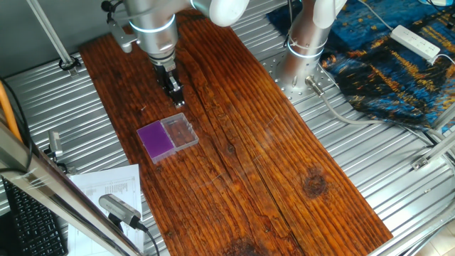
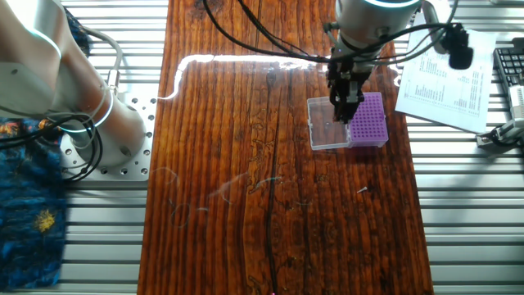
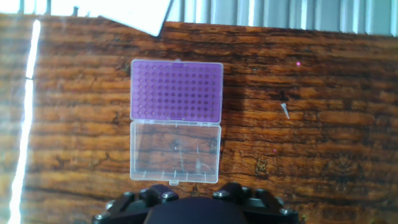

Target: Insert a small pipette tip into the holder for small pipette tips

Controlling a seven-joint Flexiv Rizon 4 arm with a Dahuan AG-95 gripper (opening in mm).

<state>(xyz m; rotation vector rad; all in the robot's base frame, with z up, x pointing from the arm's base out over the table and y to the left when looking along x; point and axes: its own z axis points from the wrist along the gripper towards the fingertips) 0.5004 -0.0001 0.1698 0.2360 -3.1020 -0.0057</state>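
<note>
The holder for small pipette tips (image 1: 155, 139) (image 2: 368, 119) (image 3: 176, 91) is a flat purple block with a grid of holes, lying on the wooden board. A clear plastic box (image 1: 180, 131) (image 3: 176, 152) is joined to its side. The small pipette tip (image 3: 285, 110) (image 2: 361, 190) lies loose on the wood, well apart from the holder. My gripper (image 1: 175, 103) (image 2: 344, 120) hangs above the clear box, and its fingers look closed together with nothing between them. In the hand view the dark gripper body (image 3: 199, 208) shows at the bottom edge, with a gap between the fingertips.
The wooden board (image 1: 270, 163) rests on a ribbed metal table. Printed paper sheets (image 1: 106, 188) (image 2: 446, 78) lie beside the holder's end of the board. The arm's base (image 1: 306, 43) (image 2: 98, 123), a blue cloth (image 1: 398, 71) and a white power strip (image 1: 416, 41) are on the other side.
</note>
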